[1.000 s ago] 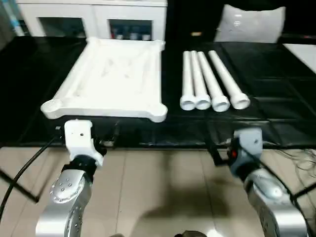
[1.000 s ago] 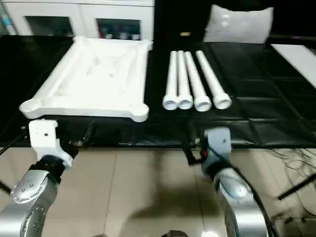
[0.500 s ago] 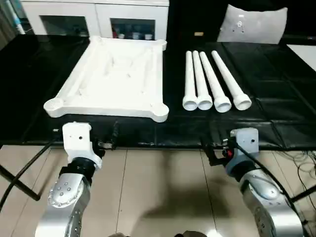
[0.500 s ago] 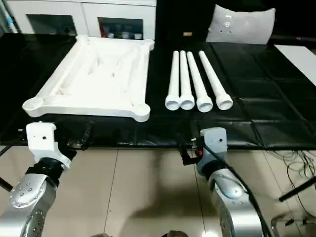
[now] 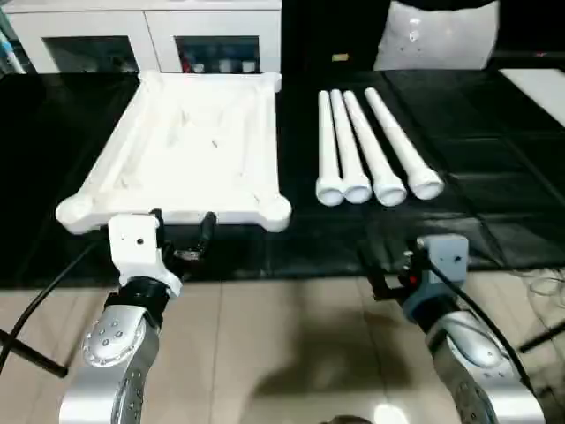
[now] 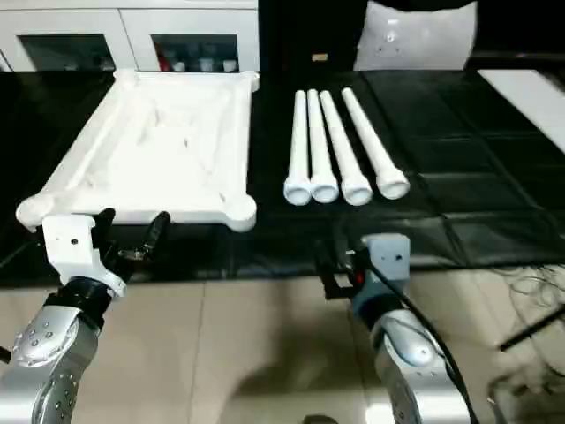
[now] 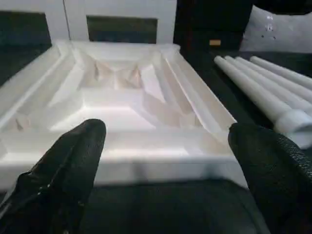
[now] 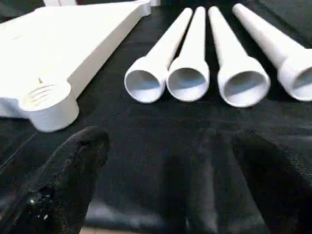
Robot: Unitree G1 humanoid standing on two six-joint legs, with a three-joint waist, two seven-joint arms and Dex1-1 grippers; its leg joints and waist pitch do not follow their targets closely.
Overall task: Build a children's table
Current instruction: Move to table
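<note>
The white table top (image 5: 185, 141) lies ribbed side up on the black surface (image 5: 494, 159), with a round threaded socket (image 8: 46, 95) at its near right corner. To its right, several white tapered legs (image 5: 366, 146) lie side by side, open ends (image 8: 187, 78) facing me. My left gripper (image 5: 182, 231) is open, its black fingers (image 7: 73, 161) just before the top's near edge. My right gripper (image 8: 170, 146) is open and empty, low at the surface's front edge, below the legs.
A white cabinet with glass doors (image 5: 150, 40) stands behind the surface. A pale cushion (image 5: 437, 35) sits at the back right and a white sheet (image 5: 538, 84) at the far right. Tiled floor (image 5: 291, 353) and cables (image 5: 35, 309) lie below my forearms.
The camera has shifted. My left gripper has risen and reached forward, so its open fingers now stand against the table top's near edge. The right gripper has hardly moved.
</note>
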